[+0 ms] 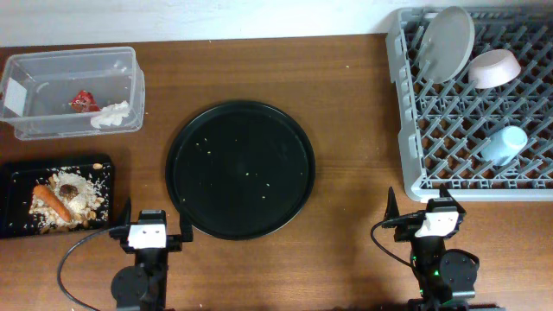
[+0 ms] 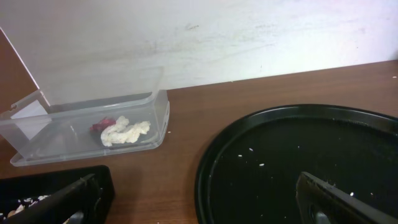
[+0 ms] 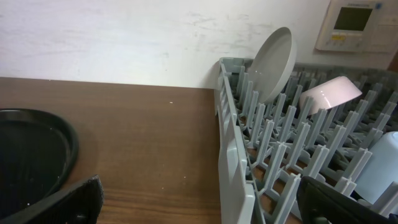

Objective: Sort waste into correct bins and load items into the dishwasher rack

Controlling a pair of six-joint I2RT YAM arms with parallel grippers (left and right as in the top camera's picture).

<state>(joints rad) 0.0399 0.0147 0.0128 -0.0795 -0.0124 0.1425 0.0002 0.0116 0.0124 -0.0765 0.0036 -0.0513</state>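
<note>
The clear tub (image 1: 52, 73) at the far left holds a red wrapper (image 1: 84, 101) and a crumpled white tissue (image 1: 111, 115). Below it, a shallow black rectangular tray (image 1: 10, 186) carries beige crumbs (image 1: 85, 197), an orange carrot (image 1: 52, 201) and a brown lump (image 1: 66, 187). In the grey rack (image 1: 404, 130) at the right stand a pale plate (image 1: 448, 43), a pinkish bowl (image 1: 495, 68) and a light-blue cup (image 1: 504, 144). My left gripper (image 1: 154, 220) is open near the front edge, between the black tray and the round tray. My right gripper (image 1: 422, 207) is open just before the rack's front corner. Both hold nothing.
A large round black tray (image 1: 240, 168) with a few specks of crumb lies mid-table. In the left wrist view its rim (image 2: 208, 155) lies between my fingers, with the tub (image 2: 37, 134) beyond. The right wrist view shows the rack wall (image 3: 233, 155) close ahead.
</note>
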